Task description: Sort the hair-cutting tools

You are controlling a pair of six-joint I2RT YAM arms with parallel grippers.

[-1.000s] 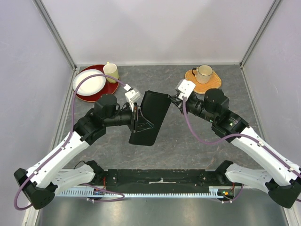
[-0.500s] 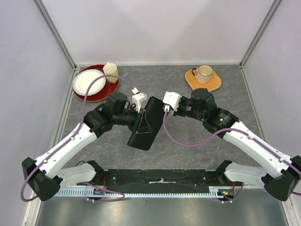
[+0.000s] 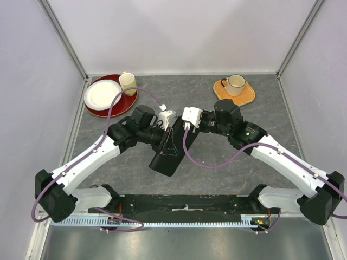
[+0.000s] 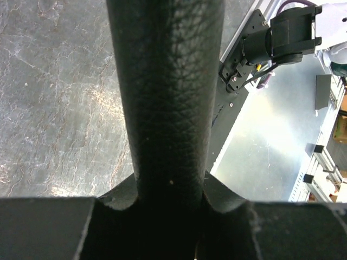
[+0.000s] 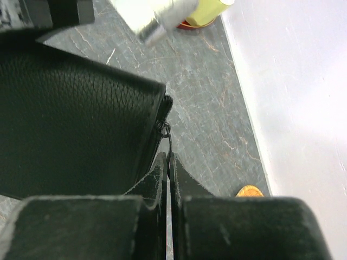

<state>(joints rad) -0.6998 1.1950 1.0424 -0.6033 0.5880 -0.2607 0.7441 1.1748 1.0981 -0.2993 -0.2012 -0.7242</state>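
The hair-cutting tools are out of view. A black leather-grain zip case (image 3: 169,153) is held slanted above the middle of the table. My left gripper (image 3: 164,136) is shut on it. In the left wrist view the case (image 4: 165,92) rises as a thick black band straight out of the gripper (image 4: 169,189). My right gripper (image 3: 179,123) is at the case's far end. In the right wrist view it (image 5: 168,161) is shut on the small metal zip pull (image 5: 168,142) at the corner of the case (image 5: 70,108).
At the back left a white plate (image 3: 102,93) sits on a red plate (image 3: 123,103), with a cream mug (image 3: 128,82) beside it. At the back right a white mug (image 3: 235,83) stands on an orange mat (image 3: 245,96). Pale walls close in the table on three sides.
My right gripper has moved left along the case's far end, toward the left gripper. The left arm has moved down, and the case has turned slightly with it.
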